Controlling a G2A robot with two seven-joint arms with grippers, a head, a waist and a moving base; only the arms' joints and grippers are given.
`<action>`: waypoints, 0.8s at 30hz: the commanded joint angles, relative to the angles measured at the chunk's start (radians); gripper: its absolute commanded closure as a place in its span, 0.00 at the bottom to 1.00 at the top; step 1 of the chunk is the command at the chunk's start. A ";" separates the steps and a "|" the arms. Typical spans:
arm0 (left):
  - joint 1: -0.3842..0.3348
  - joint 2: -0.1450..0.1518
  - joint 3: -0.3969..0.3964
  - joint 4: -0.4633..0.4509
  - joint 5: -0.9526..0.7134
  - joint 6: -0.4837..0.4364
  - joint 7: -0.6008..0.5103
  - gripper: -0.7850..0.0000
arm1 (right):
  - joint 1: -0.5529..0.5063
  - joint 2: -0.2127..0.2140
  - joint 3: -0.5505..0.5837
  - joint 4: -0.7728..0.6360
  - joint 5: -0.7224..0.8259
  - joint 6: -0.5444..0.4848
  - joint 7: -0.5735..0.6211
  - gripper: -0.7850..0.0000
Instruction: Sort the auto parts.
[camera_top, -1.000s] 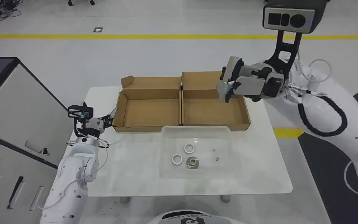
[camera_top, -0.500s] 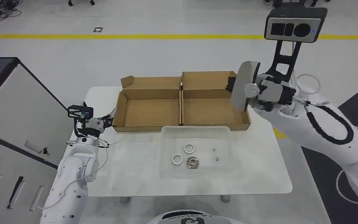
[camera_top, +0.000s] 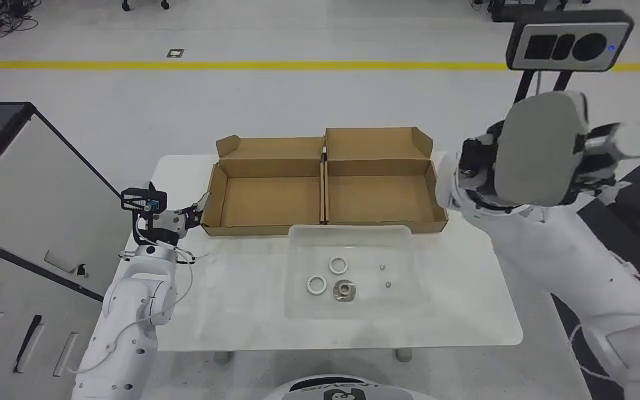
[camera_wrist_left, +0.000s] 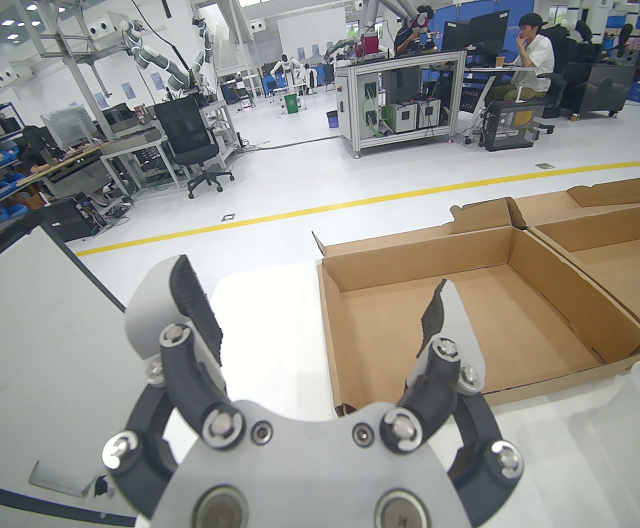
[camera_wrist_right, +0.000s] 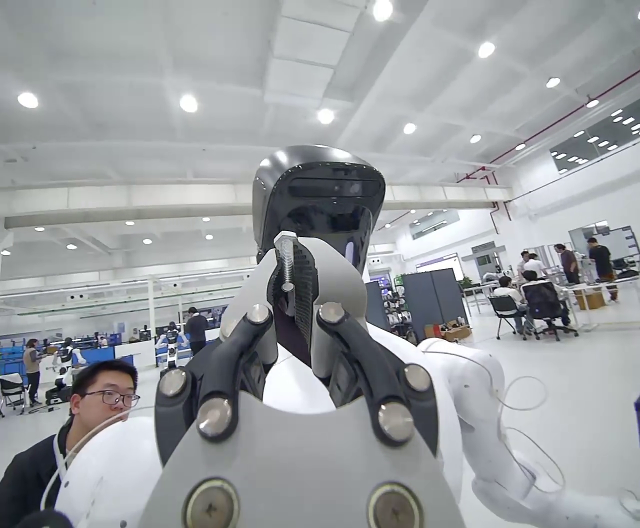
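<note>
At the left of the top view the left hand (camera_top: 190, 215) has not stirred over the last second: it hovers low at the left edge of the white surface (camera_top: 460, 300), just beside the corner of the left box (camera_top: 265, 200), and its own wrist view shows the left hand's (camera_wrist_left: 315, 305) fingers well apart with nothing between them. The left box and the right box (camera_top: 380, 195), set touching side by side in the middle of the frame, both show bare cardboard floors. Just below them sits the clear tray (camera_top: 300, 240), with two white rings (camera_top: 339, 266) and a round metal part (camera_top: 345, 291) lying in it alongside a couple of tiny pieces too small to name. The change is all on the right: a second ago the right arm (camera_top: 535, 150) hung over the right box's far right corner, then rolled over, and now it has swung up and out past the surface's right edge. In its wrist view the right hand (camera_wrist_right: 295, 280) points up at the robot's head, clamped on a threaded bolt (camera_wrist_right: 286, 260). So the bolt looks undelivered, and the sorting seems barely begun.
</note>
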 joint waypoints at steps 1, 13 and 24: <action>0.000 0.000 0.000 0.000 0.000 0.000 0.000 0.00 | -0.025 -0.016 0.039 0.013 -0.007 0.031 0.031 1.00; 0.000 0.000 0.000 0.000 0.000 0.000 0.000 0.00 | -0.103 -0.078 0.148 0.128 -0.271 0.113 0.113 1.00; 0.000 0.000 0.000 0.000 0.000 0.000 0.000 0.00 | -0.145 -0.098 0.179 0.113 -0.337 0.131 0.103 1.00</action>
